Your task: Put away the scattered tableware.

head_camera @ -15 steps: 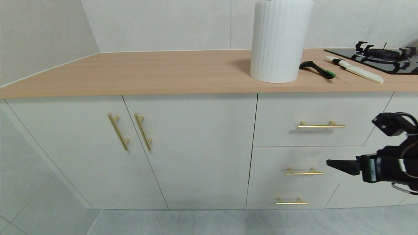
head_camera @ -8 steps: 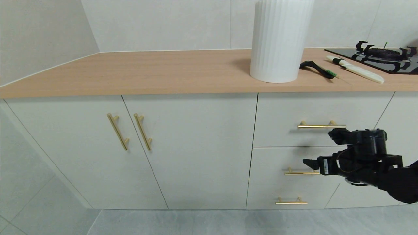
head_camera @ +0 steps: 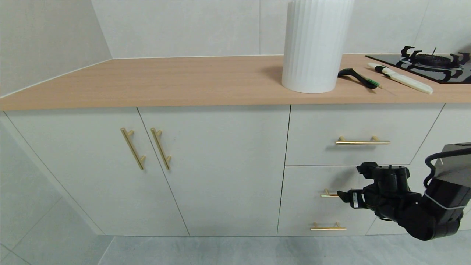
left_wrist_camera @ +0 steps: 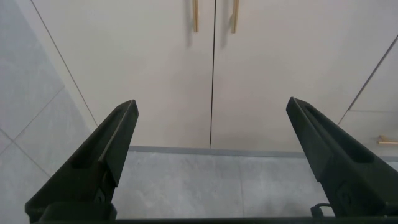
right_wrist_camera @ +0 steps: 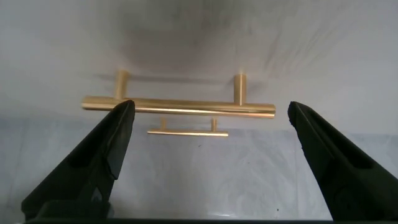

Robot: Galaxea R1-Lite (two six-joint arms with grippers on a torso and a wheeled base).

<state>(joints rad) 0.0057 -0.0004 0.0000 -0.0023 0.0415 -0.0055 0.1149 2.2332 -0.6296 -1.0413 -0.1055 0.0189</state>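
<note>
On the wooden countertop (head_camera: 176,81) a white knife (head_camera: 401,78) and a black-handled tool with a green part (head_camera: 358,77) lie to the right of a tall white ribbed container (head_camera: 312,46). My right gripper (head_camera: 342,194) is low in front of the drawers, at the right end of the middle drawer's brass handle (head_camera: 328,195). In the right wrist view that gripper (right_wrist_camera: 209,109) is open, and the handle (right_wrist_camera: 180,107) runs across the gap between its fingers. My left gripper (left_wrist_camera: 211,104) is open and holds nothing, facing the cupboard doors and the floor.
A gas hob (head_camera: 434,62) sits at the counter's far right. The top drawer handle (head_camera: 362,142) and bottom drawer handle (head_camera: 328,228) flank the middle one. Two cupboard door handles (head_camera: 133,148) are to the left. Grey tiled floor (head_camera: 184,250) lies below.
My right arm has swung left and downward, from beside the drawers to the middle drawer's handle. The things on the counter have not moved.
</note>
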